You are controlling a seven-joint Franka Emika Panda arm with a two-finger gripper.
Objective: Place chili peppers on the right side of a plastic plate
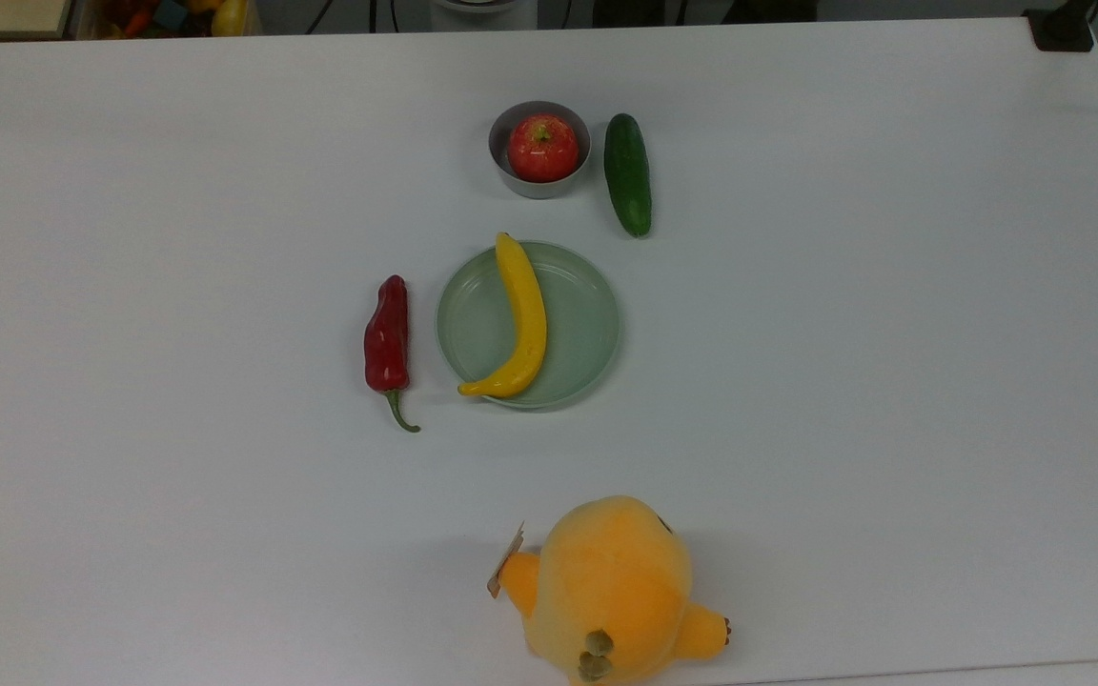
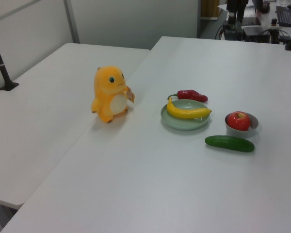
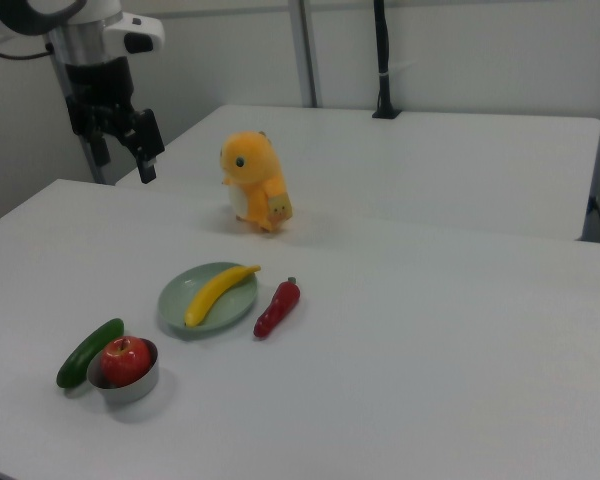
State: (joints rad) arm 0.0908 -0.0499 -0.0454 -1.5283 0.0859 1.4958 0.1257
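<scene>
Dark-red chili pepper (image 1: 387, 335) lay just beside plate (image 1: 587, 353); placement judged done. Gripper (image 3: 121, 158) spread, well apart, retreating next.

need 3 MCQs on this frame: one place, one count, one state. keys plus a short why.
1. In the top view, the chili pepper lies:
A. on the plate
B. on the table at the plate's left
C. in the bowl

2. Fruits and vegetables on the table:
A. two
B. three
C. four

3. The plastic plate is:
A. holding the banana
B. bare
C. upside down

Key: 1 B, it lies beside the rim, apart from it. 2 C, chili pepper, banana, apple, cucumber. 3 A, the banana lies across it.
</scene>
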